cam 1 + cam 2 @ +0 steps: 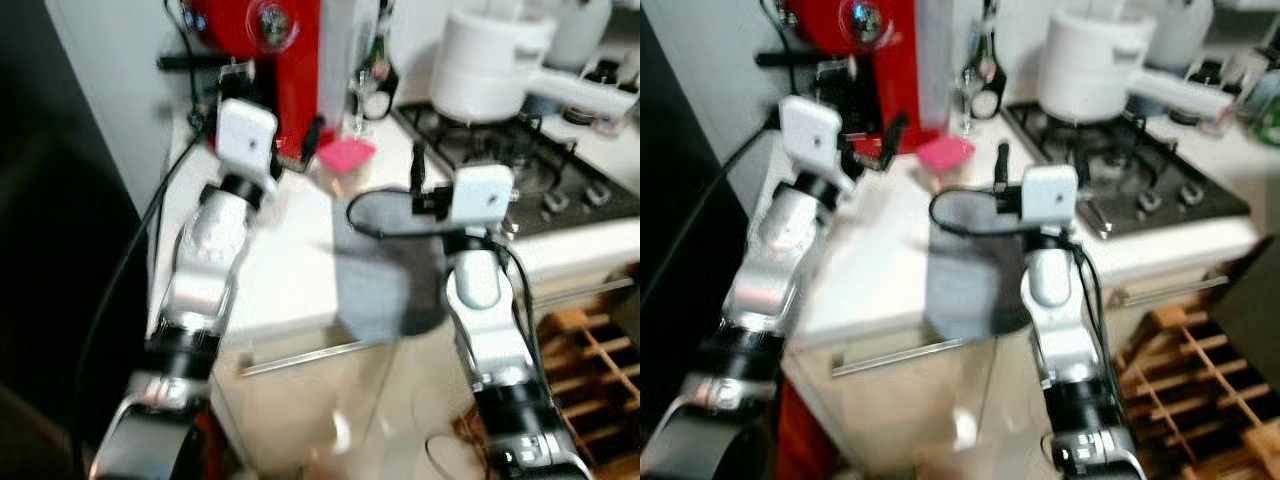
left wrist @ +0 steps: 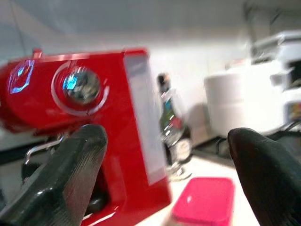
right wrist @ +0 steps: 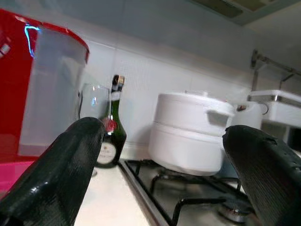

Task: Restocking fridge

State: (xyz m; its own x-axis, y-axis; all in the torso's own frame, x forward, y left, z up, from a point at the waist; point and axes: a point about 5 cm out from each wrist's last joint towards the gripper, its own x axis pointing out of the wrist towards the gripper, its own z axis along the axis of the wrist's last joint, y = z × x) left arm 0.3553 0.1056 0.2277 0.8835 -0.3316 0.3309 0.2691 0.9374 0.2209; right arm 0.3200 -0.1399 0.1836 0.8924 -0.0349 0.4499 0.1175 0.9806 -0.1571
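Left gripper (image 2: 164,179), fingers spread wide and holding nothing, raised over the far left of the white counter (image 1: 290,270); right gripper (image 3: 160,174), likewise wide open and empty, over the counter's right part beside the hob (image 1: 520,160).

The likely task object, a pink lidded container (image 1: 345,155), lies on the counter ahead of the left gripper and slightly to its right, apart from both fingers; it sits to the far left of the right gripper.

Just left of the container stands a red coffee machine (image 1: 265,60); just beyond it, a stemmed glass (image 1: 968,95) and a dark bottle (image 3: 112,136). Farther right, a white pot (image 1: 490,65) rests on the hob.

Risk, as judged: a reach carried too far could topple the glass or bottle; a left finger (image 2: 61,179) could strike the machine.
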